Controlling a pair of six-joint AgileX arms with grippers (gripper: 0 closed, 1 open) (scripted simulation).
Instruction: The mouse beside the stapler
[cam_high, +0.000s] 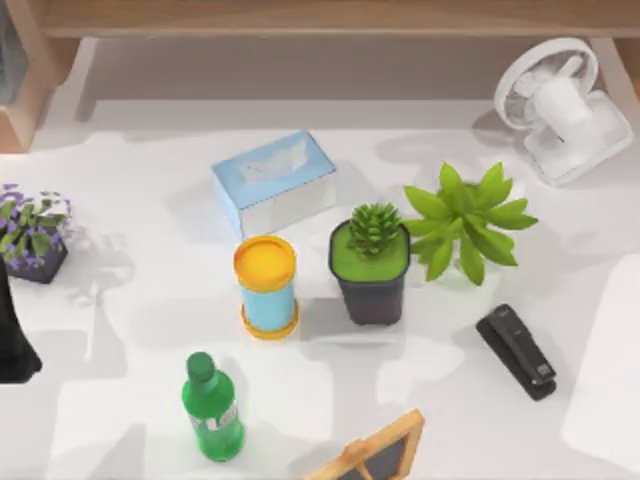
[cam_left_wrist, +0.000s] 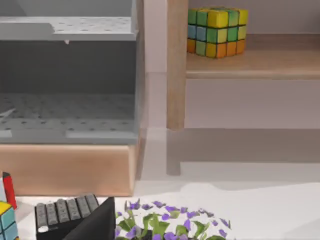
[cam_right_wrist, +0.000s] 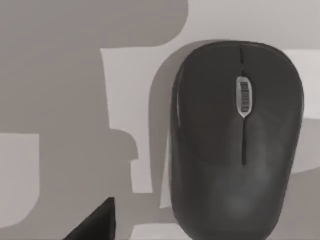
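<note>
The black stapler (cam_high: 515, 352) lies on the white table at the right, pointing diagonally, to the lower right of a dark plant pot. A dark grey mouse (cam_right_wrist: 235, 140) with a silver scroll wheel rests on the table close under the right wrist camera. A dark part of my right gripper (cam_right_wrist: 95, 225) shows beside the mouse and apart from it. My left arm (cam_high: 12, 340) is parked at the table's left edge, and a dark part of its gripper (cam_left_wrist: 95, 222) shows near purple flowers.
Across the table stand a blue tissue box (cam_high: 275, 180), a yellow-lidded can (cam_high: 266, 285), a succulent in a dark pot (cam_high: 372, 265), a leafy plant (cam_high: 468, 222), a white fan (cam_high: 560, 105), a green bottle (cam_high: 212, 408), a small framed board (cam_high: 375, 455) and purple flowers (cam_high: 35, 235).
</note>
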